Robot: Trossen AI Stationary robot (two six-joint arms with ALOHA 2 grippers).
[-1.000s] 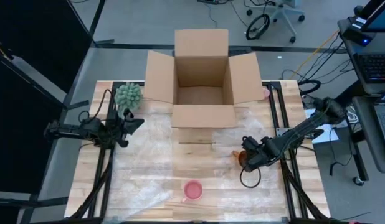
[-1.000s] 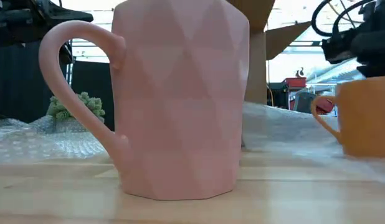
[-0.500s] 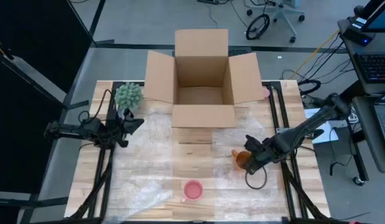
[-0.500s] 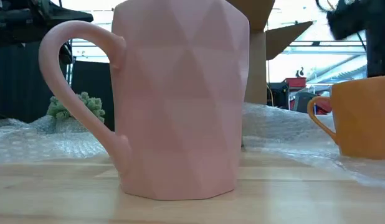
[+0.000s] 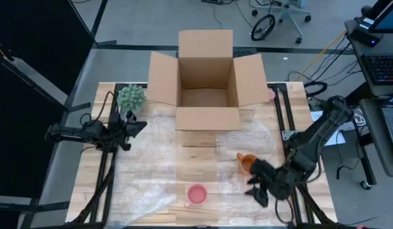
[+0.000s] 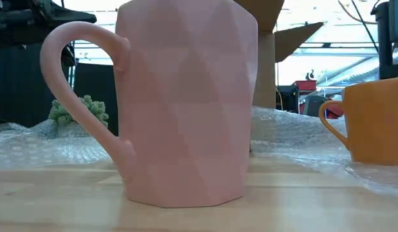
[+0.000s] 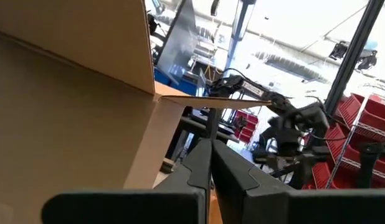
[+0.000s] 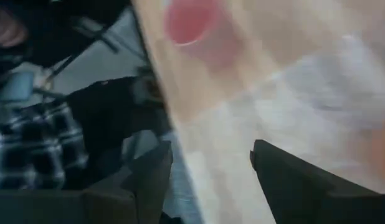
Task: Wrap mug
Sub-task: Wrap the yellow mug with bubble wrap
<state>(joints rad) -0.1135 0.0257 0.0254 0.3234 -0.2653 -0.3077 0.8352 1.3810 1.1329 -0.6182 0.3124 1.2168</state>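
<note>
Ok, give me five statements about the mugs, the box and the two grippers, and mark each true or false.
1. The pink mug stands upright on the table's front part. True.
2. The orange mug lies inside the cardboard box. False: it stands on the bubble wrap, in front of the box.
3. The right gripper holds the orange mug. False: its open fingers are off the mug, nearer the front edge.
4. The left gripper is beside the green plant, far from both mugs. True.
5. The box's flaps are folded shut. False: they stand open.
</note>
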